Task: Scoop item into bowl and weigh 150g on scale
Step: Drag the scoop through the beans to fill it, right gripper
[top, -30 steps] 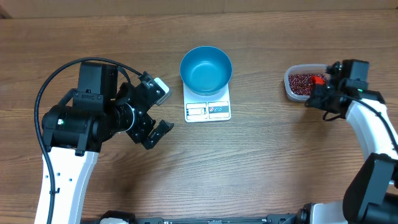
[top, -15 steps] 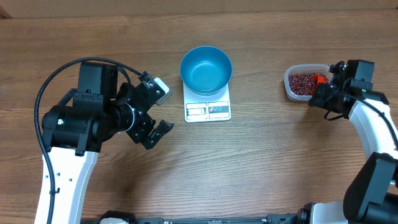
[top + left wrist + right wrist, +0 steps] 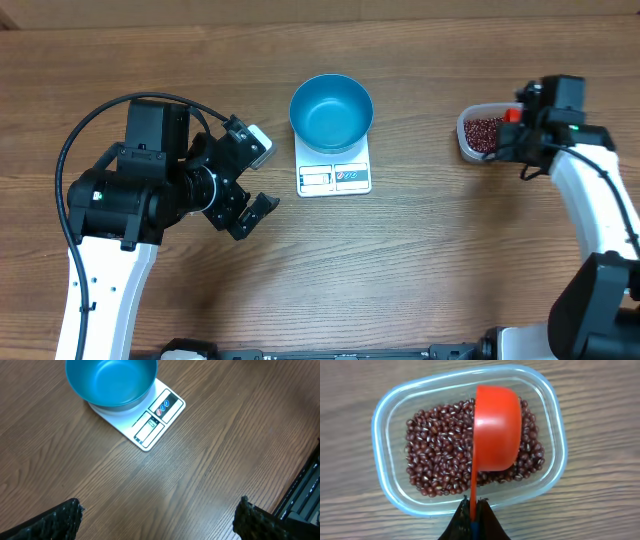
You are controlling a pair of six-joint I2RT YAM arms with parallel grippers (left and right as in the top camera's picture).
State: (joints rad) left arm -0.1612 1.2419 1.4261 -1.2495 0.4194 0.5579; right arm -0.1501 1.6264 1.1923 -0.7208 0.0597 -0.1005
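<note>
Wood-grain table fills every view, with the blue bowl sitting on the white scale near the middle and the clear tub of beans off to the right, well apart from them

Over the last second only the right arm has moved. The right tool was sitting just beside the tub's near right corner; it has since swung round toward the tub's far right end, and the red scoop it carries has shifted with it, staying over that end of the tub. The tool is pressed together on the scoop's thin handle. From the wrist view the cup hangs over the beans with its smooth red outside facing the camera, so its mouth looks turned sideways. Whether its edge is already in the beans cannot be told, and no beans show in it.

Bowl, scale and tub lie exactly as they did a second ago, and the bowl's inside is bare blue. The left tool has not stirred either: its fingers stay spread wide, pinching nothing, hovering left of the scale with the bowl in its camera's sight.

By my reading the arm is lining the scoop up for a dig, so the task is at its start: nothing has been carried across yet, and the weighing still lies ahead
</note>
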